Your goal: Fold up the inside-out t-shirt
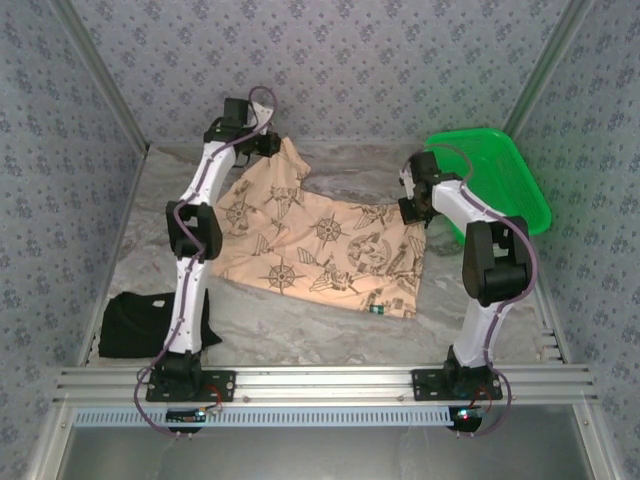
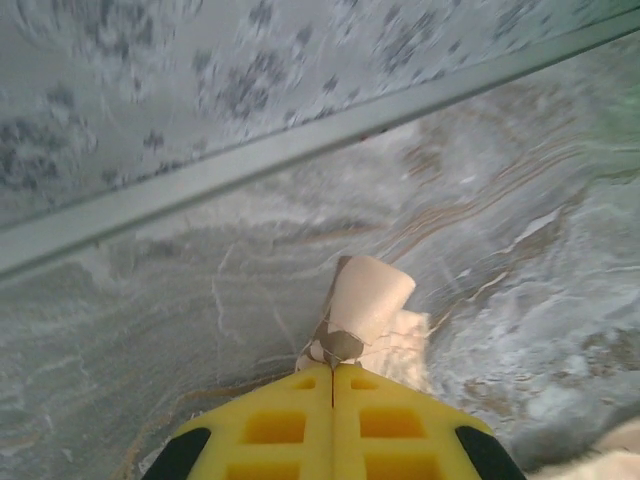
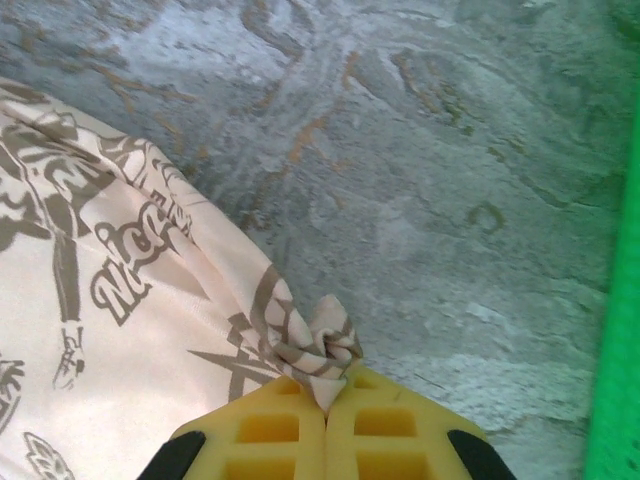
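The peach-tan t-shirt (image 1: 325, 250) with dark compass-and-ship drawings lies spread across the middle of the marble table, a small dark label at its near right hem. My left gripper (image 1: 272, 142) is at the shirt's far left corner, shut on a pinch of the fabric (image 2: 362, 312) that pokes out past the yellow fingers (image 2: 270, 425). My right gripper (image 1: 413, 208) holds the far right corner, shut on a bunched fold of printed cloth (image 3: 318, 352), with the rest of the shirt (image 3: 90, 330) trailing to the left.
A green plastic basket (image 1: 520, 190) stands at the back right, its rim (image 3: 615, 300) close beside the right gripper. A plain black folded garment (image 1: 140, 322) lies at the near left. Patterned walls enclose the table (image 1: 300, 330); the back wall's metal rail (image 2: 250, 165) runs just ahead of the left gripper.
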`<action>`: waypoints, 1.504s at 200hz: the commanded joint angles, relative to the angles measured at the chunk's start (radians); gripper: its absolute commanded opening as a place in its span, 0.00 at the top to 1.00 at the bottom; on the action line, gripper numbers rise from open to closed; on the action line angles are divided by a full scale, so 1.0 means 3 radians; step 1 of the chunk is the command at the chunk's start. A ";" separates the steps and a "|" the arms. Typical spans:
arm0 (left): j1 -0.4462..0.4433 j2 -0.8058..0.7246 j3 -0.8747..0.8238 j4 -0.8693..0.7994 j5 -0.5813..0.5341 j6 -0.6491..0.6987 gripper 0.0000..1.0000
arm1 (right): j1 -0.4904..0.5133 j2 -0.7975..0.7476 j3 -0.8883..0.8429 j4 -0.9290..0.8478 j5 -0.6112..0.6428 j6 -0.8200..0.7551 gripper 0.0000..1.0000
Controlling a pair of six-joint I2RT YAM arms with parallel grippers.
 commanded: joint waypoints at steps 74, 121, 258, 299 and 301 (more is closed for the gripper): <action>0.0140 -0.1576 -0.2167 0.0600 0.0873 0.1345 1.00 | 0.0198 -0.0791 -0.1105 0.1080 0.0454 -0.0261 0.97; 0.0209 -0.2144 -0.3058 0.0420 0.0803 0.1843 1.00 | 0.0346 -0.1087 -0.1376 0.0988 0.0400 -0.0383 0.99; 0.0570 -0.3914 -0.5264 0.0498 0.0191 0.2111 0.88 | 0.0847 -0.1897 -0.1957 0.0281 0.0309 -0.0840 0.87; 0.0610 -0.4255 -0.5256 0.0570 -0.0051 0.1164 0.46 | 0.0871 -0.2217 -0.2035 0.0336 0.0480 -0.0683 0.61; 0.0608 -0.4272 -0.5251 0.0568 -0.0070 0.1121 0.46 | 0.0870 -0.2235 -0.2031 0.0334 0.0482 -0.0675 0.61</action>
